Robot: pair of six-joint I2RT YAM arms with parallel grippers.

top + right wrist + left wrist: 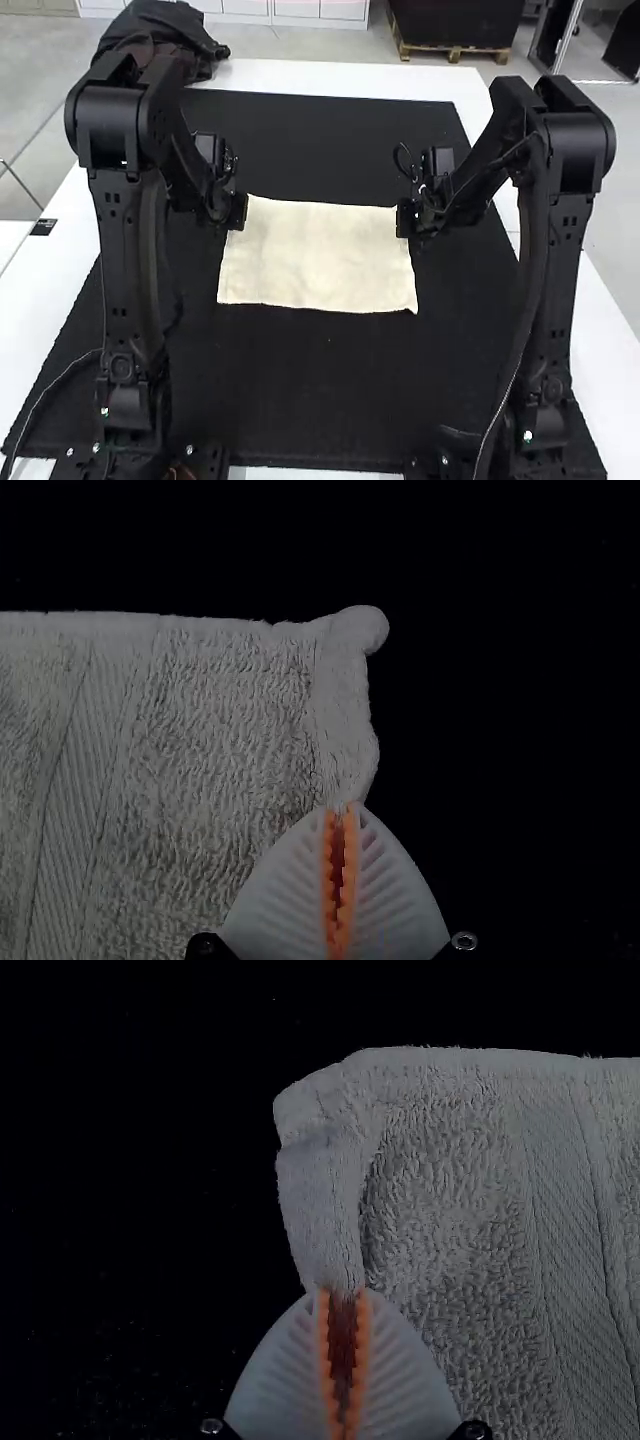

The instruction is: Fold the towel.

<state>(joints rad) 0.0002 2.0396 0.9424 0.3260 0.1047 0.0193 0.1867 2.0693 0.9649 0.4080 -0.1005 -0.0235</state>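
A: Where's the towel (315,260)?
B: In the high view it lies spread as a pale, roughly rectangular sheet on the black mat (320,390), between the two arms. The mat itself lies on the white worktop (340,75).
A: And the left claw (236,212)?
B: Closed on the towel, at its left side near the far corner. In the left wrist view the ribbed white fingers come together on the side hem (325,1210), with its edge caught at the tips of the orange pads (324,1345).
A: What about the right claw (406,218)?
B: Same grip, other side: it pinches the right-hand edge near the far corner. The right wrist view shows a small rounded nub (362,628) at that corner, just beyond the pinched part.
A: Anything on the weave?
B: A flatter, ribbed band (80,770) runs alongside each side edge, a little way in, with looped pile next to it.
A: Is it one layer or more?
B: I can't tell from here.
A: And past the mat?
B: A dark bundle (200,45) at the far left of the worktop.
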